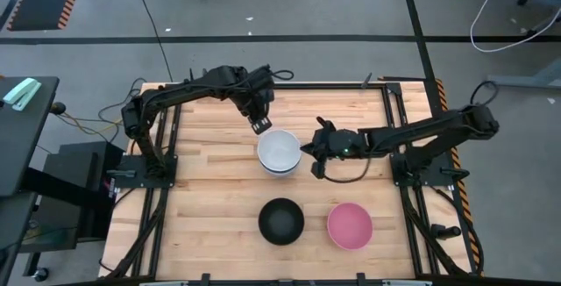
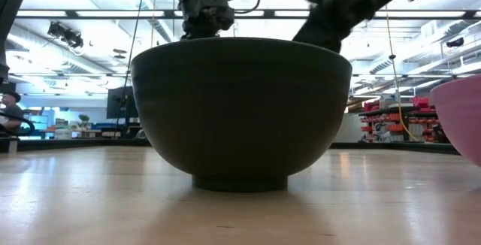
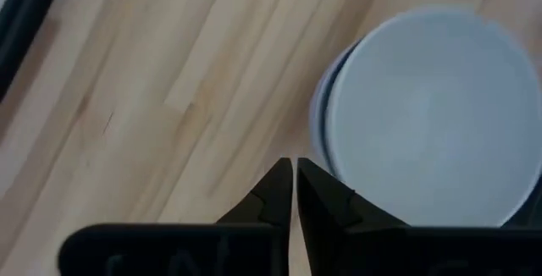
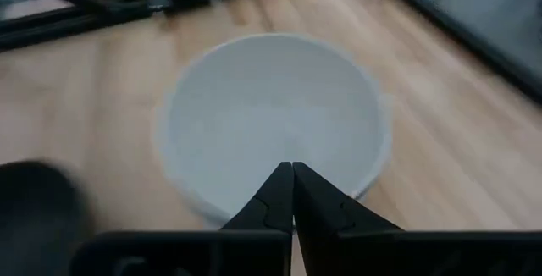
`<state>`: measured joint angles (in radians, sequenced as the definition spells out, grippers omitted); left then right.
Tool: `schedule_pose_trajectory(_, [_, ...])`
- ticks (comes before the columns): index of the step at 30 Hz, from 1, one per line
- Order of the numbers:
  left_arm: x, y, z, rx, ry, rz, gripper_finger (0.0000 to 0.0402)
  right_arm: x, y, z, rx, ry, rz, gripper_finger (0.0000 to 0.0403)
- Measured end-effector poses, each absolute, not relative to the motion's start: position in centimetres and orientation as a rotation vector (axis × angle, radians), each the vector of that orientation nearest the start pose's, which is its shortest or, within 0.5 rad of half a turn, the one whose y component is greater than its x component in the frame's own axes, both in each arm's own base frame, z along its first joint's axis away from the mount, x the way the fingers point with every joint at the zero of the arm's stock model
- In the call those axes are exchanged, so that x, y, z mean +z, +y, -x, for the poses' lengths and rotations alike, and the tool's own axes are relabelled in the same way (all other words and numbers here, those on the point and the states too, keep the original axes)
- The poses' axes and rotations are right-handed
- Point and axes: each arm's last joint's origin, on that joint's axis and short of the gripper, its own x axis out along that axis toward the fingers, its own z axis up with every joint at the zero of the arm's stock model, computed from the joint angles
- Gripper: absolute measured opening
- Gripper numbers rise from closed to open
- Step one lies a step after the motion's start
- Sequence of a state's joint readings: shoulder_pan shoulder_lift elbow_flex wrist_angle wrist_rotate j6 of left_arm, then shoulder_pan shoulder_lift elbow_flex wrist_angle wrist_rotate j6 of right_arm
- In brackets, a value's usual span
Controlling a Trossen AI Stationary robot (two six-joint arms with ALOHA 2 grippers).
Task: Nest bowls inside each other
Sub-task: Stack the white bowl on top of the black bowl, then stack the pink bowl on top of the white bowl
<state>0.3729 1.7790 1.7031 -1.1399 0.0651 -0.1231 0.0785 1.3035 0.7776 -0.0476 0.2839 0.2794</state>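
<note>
Three spots on the wooden table (image 1: 210, 189) hold bowls: a white glossy round bowl (image 1: 279, 149) stacked on others mid-table (a darker rim shows beneath it in the left wrist view, count hidden), a black round bowl (image 1: 280, 220) and a pink round bowl (image 1: 350, 225) toward the near edge, apart from each other. All sit upright, mouths up, axis vertical; round, so no long axis. Left gripper (image 1: 260, 128) hangs just beyond the stack's far rim, fingers pinched together, empty. Right gripper (image 1: 307, 149) sits just beside its right rim, fingers likewise closed on nothing. Bowls look rigid, light, slick, maybe chippable; best pinched across the rim wall, then lowered straight in.
</note>
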Motion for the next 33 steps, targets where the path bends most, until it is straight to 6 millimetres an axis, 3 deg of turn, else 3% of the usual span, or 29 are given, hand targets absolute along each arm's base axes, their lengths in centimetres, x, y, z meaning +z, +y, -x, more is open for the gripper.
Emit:
schedule_pose_trajectory(5, [31.0,12.3,-32.8,0.382,1.252,0.393,0.002,24.3,3.0,-24.5,-0.268,0.626,-0.271,0.0013])
schedule_pose_trajectory(9, [30.9,10.8,-33.0,0.361,1.284,0.366,0.0013,24.2,4.4,-22.8,-0.283,0.715,-0.378,0.0015])
schedule_pose_trajectory(16, [30.8,7.4,-33.6,0.29,1.33,0.291,0.0023,23.4,7.0,-21.0,-0.296,0.833,-0.453,0.0036])
schedule_pose_trajectory(22, [30.5,5.6,-33.5,0.36,1.371,0.188,0.0024,23.0,8.5,-19.7,-0.308,0.898,-0.488,0.0052])
schedule_pose_trajectory(28, [28.9,5.2,-31.4,0.404,1.413,0.198,0.0011,22.7,9.6,-18.7,-0.327,0.945,-0.531,0.0059])
schedule_pose_trajectory(33, [28.3,5.0,-28.1,0.461,1.393,0.262,0.0015,22.5,10.0,-18.1,-0.341,0.98,-0.569,0.006])
